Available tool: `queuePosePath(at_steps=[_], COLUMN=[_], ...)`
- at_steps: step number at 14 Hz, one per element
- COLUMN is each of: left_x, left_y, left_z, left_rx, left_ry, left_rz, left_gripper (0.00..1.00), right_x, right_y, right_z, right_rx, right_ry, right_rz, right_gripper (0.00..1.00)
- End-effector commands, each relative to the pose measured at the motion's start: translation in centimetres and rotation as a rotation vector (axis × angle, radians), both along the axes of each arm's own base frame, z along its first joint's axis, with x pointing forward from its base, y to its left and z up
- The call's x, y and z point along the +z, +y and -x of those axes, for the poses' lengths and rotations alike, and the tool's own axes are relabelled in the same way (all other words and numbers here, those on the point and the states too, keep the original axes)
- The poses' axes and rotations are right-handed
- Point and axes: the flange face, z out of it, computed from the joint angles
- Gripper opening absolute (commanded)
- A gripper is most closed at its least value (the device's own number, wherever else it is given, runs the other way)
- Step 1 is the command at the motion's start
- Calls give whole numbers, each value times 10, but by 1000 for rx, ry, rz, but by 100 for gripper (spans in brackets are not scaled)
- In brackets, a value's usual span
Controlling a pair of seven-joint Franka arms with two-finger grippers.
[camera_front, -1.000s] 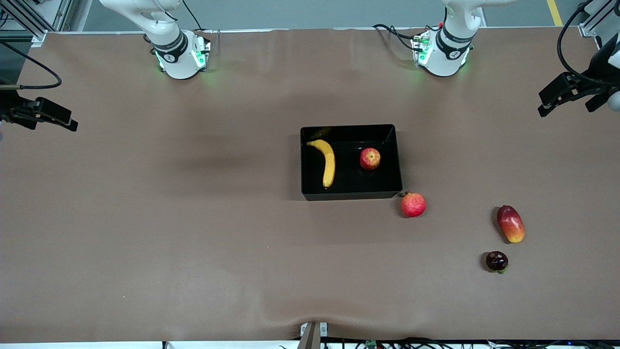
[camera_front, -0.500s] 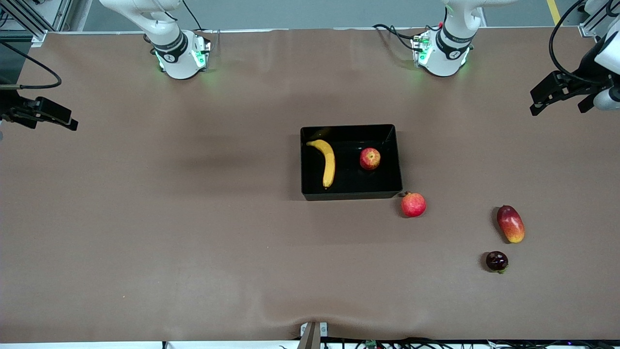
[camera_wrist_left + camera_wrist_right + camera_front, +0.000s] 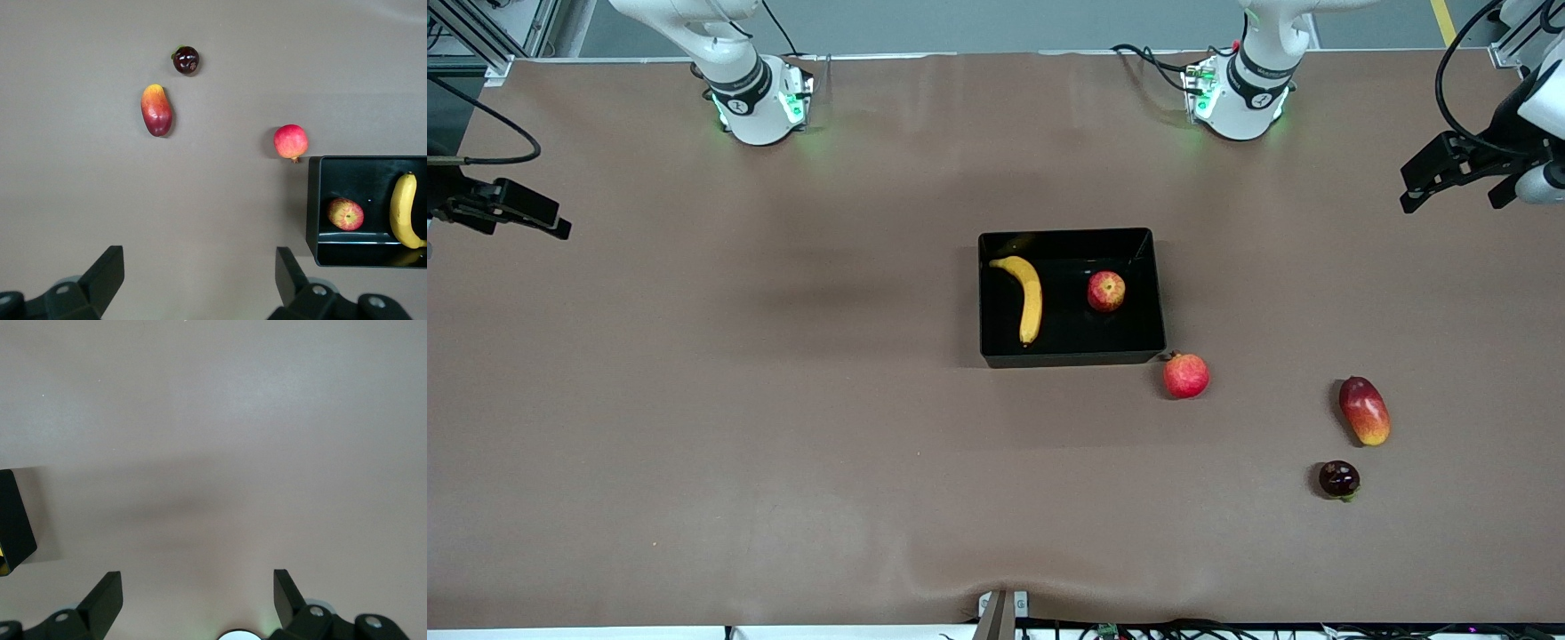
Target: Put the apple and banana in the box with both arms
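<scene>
The black box point(image 3: 1072, 358) sits mid-table. Inside it the yellow banana point(image 3: 1029, 298) lies toward the right arm's end, and the red apple point(image 3: 1106, 291) rests toward the left arm's end. The left wrist view shows the same box point(image 3: 312, 200) with the apple point(image 3: 345, 214) and banana point(image 3: 403, 210) in it. My left gripper point(image 3: 1412, 188) hangs open and empty over the left arm's end of the table, its fingers wide apart point(image 3: 199, 257). My right gripper point(image 3: 551, 222) hangs open and empty over the right arm's end point(image 3: 198, 581), with a corner of the box point(image 3: 15, 513) in its view.
A pink-red round fruit point(image 3: 1185, 375) sits just outside the box corner nearest the front camera. A red-yellow mango point(image 3: 1364, 411) and a small dark fruit point(image 3: 1338, 478) lie toward the left arm's end, nearer the front camera. The brown table cover lies flat at its front edge point(image 3: 996, 591).
My left gripper shifted slightly toward the table's middle and then held still. The right gripper and all the fruit stayed put.
</scene>
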Motion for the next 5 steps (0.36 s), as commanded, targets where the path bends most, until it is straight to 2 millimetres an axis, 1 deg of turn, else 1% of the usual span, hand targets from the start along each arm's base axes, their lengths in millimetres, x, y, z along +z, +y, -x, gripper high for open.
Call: queuePosePath(at_steps=[1,5], left_x=[3,3], left_y=[1,0], left_z=[3,5], left_rx=[-18,-20], left_ry=[21,29], left_rz=[17,18], left_gripper=[100,100], right_x=[1,2], right_y=[3,3], right_z=[1,1], right_rx=[-17,-19], right_ry=[1,-4], right_rz=[-9,-8], right_gripper=[100,100])
